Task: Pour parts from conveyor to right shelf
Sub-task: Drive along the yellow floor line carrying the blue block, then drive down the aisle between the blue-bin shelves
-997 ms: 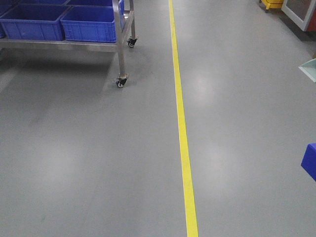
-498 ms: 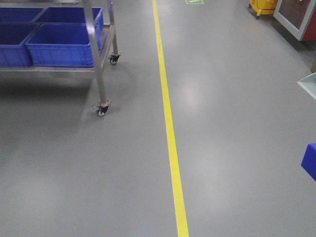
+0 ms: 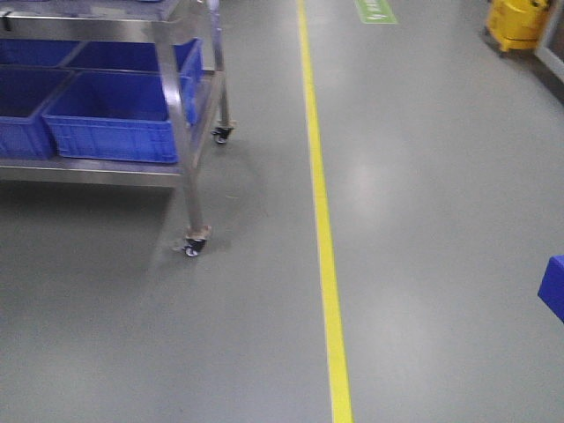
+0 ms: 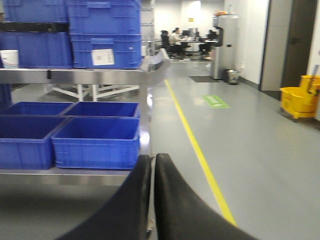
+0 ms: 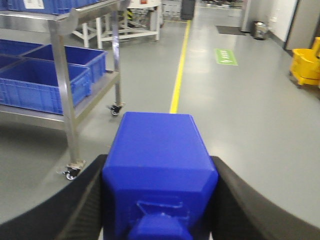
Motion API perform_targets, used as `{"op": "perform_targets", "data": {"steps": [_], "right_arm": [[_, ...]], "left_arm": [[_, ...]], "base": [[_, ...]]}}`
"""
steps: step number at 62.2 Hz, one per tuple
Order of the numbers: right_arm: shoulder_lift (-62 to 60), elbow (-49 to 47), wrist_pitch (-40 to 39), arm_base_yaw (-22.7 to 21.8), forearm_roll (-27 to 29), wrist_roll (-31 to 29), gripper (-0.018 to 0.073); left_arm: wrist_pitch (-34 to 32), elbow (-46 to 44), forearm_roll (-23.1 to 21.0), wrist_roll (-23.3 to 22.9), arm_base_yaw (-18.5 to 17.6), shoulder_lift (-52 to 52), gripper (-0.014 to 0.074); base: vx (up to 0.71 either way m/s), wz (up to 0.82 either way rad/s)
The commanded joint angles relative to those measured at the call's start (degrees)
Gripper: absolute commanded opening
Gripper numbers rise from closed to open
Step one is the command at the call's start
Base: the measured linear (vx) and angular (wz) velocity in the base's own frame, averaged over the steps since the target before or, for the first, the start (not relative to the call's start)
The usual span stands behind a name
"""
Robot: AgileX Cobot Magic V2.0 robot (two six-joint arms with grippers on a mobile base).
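Only a corner of the block [image 3: 553,286] shows at the front view's right edge; the shelf [image 3: 174,97] runs off left and top. The right wrist view's bottom edge cuts off the block [image 5: 159,150] and the right gripper [image 5: 159,165]. The far figures [image 4: 175,37] in the left wrist view are too small to make out.

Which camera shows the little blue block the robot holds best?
The right wrist view: the blue block sits large in the lower middle, nub visible, clamped in the right gripper. The front view catches only a blue corner at its right edge; the left wrist view shows none.
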Motion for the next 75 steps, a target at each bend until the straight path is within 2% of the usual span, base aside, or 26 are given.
{"op": "perform_targets", "data": {"steps": [1,48,75], "right_arm": [[0.51,-1.48,-4.43,-0.23,0.29,-0.31,-0.0005],[0.51,-1.48,-4.43,-0.23,0.29,-0.31,-0.0005],[0.51,-1.48,-4.43,-0.23,0.29,-0.31,-0.0005]], "left_arm": [[-4.14,1.71,0.0,-0.49,-0.05,-0.64,-0.0006],[-4.14,1.71,0.0,-0.49,-0.05,-0.64,-0.0006],[-4.14,1.71,0.0,-0.49,-0.05,-0.64,-0.0006]], "base": [[0.59,0.46],[0.5,0.63],[0.34,0.96]]}}
